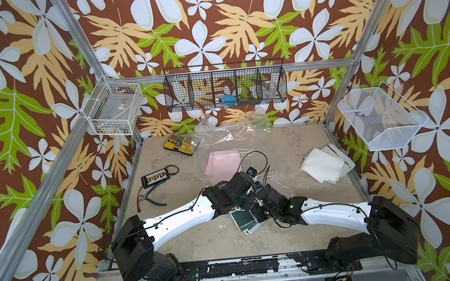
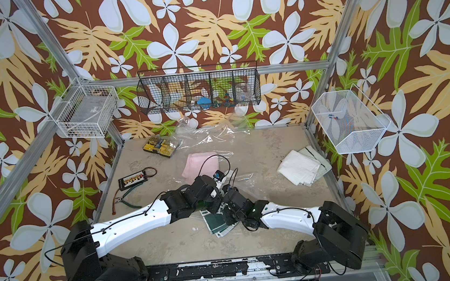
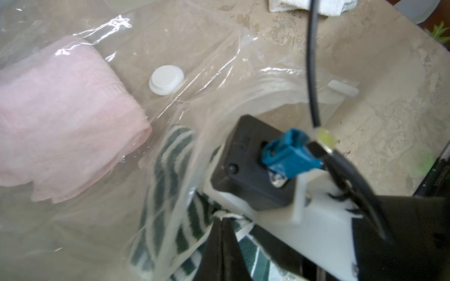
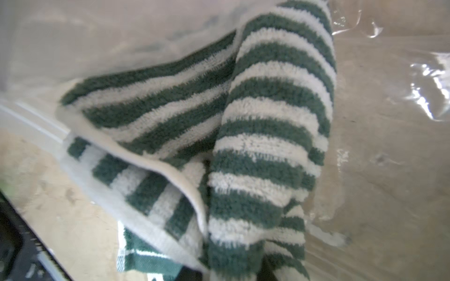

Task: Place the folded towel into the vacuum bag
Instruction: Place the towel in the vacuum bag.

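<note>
Near the front-middle of the worktop (image 1: pixel 205 238) both arms crowd over the striped towel (image 4: pixel 267 121), which lies at the mouth of the vacuum bag (image 3: pixel 219 56): part of it is under the clear film, the rest sticks out toward the near edge. The left claw (image 3: pixel 220 219) has its tips together right at the towel's white hem, but I can't tell if it pinches film, cloth or both. The right claw (image 1: pixel 256 209) looks clamped on a bunched ridge of the towel, w/ the cloth rucked up rather than flat. A pink towel (image 3: pixel 68 116) is inside already, beside the valve cap (image 3: pixel 165 80). Risks, imo: that ridge grip could pull the fold apart as it goes in. If the left claw has no film, the mouth may sag shut and the towel would just shove the bag along. The wrists are v. close, so a cable could snag.
</note>
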You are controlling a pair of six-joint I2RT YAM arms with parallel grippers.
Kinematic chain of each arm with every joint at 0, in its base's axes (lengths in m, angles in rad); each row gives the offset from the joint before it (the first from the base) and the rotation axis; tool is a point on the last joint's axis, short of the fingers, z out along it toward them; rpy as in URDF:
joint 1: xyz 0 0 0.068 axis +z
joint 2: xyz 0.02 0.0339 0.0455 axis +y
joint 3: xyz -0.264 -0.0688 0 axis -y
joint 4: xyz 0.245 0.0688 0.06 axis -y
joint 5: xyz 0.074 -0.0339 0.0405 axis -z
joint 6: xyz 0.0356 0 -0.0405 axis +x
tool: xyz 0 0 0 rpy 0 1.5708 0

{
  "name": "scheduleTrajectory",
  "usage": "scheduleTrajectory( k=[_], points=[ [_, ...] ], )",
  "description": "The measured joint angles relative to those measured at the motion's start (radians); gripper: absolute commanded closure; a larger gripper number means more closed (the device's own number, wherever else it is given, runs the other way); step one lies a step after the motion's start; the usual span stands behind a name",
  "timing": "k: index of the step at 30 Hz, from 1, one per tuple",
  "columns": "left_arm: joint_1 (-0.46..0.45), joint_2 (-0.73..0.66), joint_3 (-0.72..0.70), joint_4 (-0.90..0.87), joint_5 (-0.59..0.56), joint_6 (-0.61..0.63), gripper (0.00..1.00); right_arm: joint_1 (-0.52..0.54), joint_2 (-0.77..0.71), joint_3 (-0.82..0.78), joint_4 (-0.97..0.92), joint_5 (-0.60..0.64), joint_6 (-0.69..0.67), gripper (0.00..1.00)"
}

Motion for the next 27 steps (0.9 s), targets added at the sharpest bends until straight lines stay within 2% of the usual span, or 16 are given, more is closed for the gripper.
scheduleTrajectory(
  k=[5, 9, 10, 12, 14, 16, 19, 22, 27],
  points=[
    [0.001, -0.001, -0.014, 0.008, 0.004, -0.006, 1.00, -0.098, -0.003, -0.031, 0.076, -0.048, 0.072, 0.84],
    [0.005, -0.026, -0.018, 0.000, 0.004, -0.006, 1.00, -0.137, -0.059, -0.064, 0.071, -0.086, 0.070, 0.80],
    [0.006, -0.036, -0.017, -0.004, 0.002, -0.006, 0.96, -0.146, -0.076, -0.077, 0.063, -0.099, 0.066, 0.75],
    [0.007, -0.058, -0.011, -0.024, -0.010, -0.002, 0.79, -0.161, -0.113, -0.103, 0.040, -0.101, 0.052, 0.56],
    [0.008, -0.090, -0.007, -0.047, -0.034, 0.001, 0.61, -0.167, -0.134, -0.108, -0.004, -0.094, 0.026, 0.42],
    [0.009, -0.126, -0.007, -0.074, -0.061, 0.002, 0.52, -0.164, -0.143, -0.101, -0.036, -0.093, -0.002, 0.33],
    [0.015, -0.148, -0.021, -0.092, -0.093, 0.013, 0.46, -0.131, -0.157, -0.085, -0.072, -0.062, -0.022, 0.22],
    [0.032, -0.137, -0.074, -0.113, -0.113, 0.025, 0.43, -0.046, -0.154, -0.048, -0.105, -0.021, -0.036, 0.17],
    [0.106, -0.134, -0.144, -0.118, -0.116, 0.032, 0.44, 0.089, -0.064, 0.019, -0.130, 0.087, -0.034, 0.11]
  ],
)
